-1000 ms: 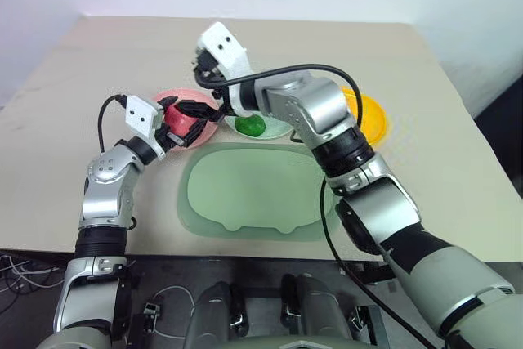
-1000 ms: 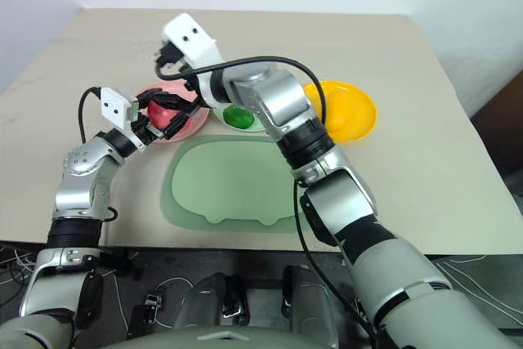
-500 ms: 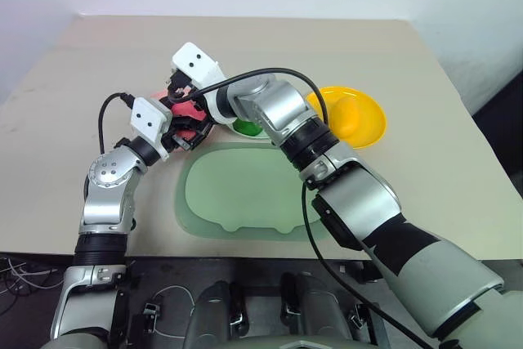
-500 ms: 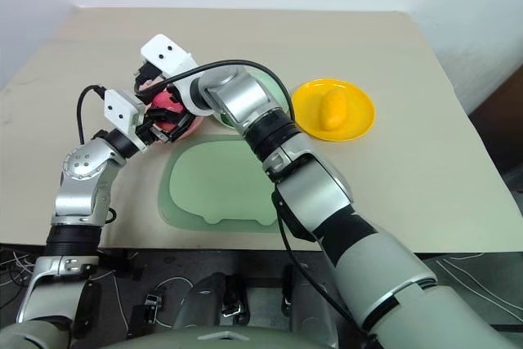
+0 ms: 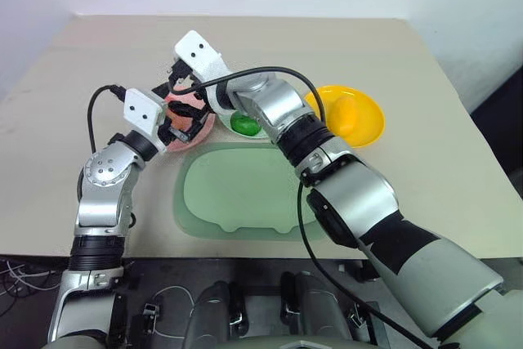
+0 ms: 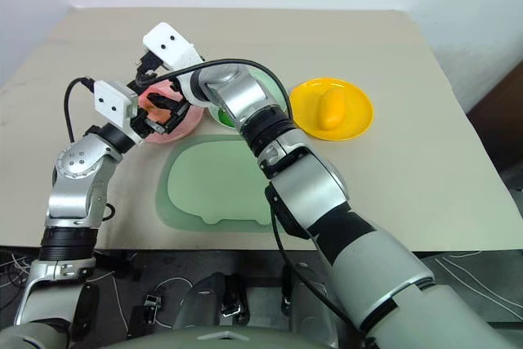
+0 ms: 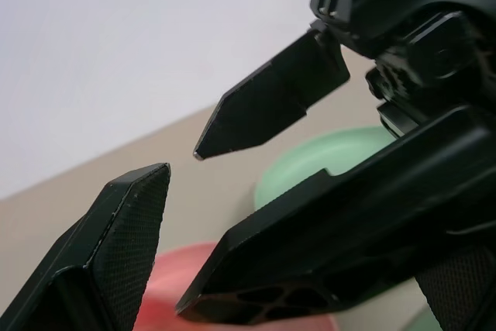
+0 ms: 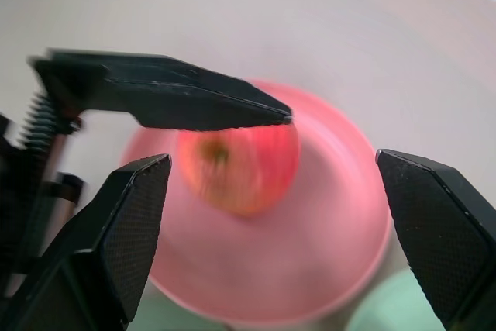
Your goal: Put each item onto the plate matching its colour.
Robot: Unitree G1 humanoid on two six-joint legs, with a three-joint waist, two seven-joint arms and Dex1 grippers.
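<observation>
The pink-red apple (image 8: 240, 168) lies in the pale pink plate (image 8: 341, 215), also seen at the table's left as the pink plate (image 5: 203, 124). My left gripper (image 5: 181, 123) hovers just over the apple, open, with one finger (image 8: 170, 102) across its top. My right gripper (image 8: 273, 159) reaches in from above the same plate, jaws wide open around nothing. The dark green fruit (image 5: 243, 124) sits in the mint green plate (image 7: 325, 160). The yellow-orange mango (image 5: 343, 112) rests in the yellow plate (image 5: 369, 120).
A large pale-green tray (image 5: 245, 194) lies in front of the three plates, under my right forearm. The two grippers crowd each other over the pink plate. Bare table stretches behind the plates and to the right.
My right gripper shifted a little over the pink plate. My left gripper lifted slightly and drew back; the apple stays in the pink plate.
</observation>
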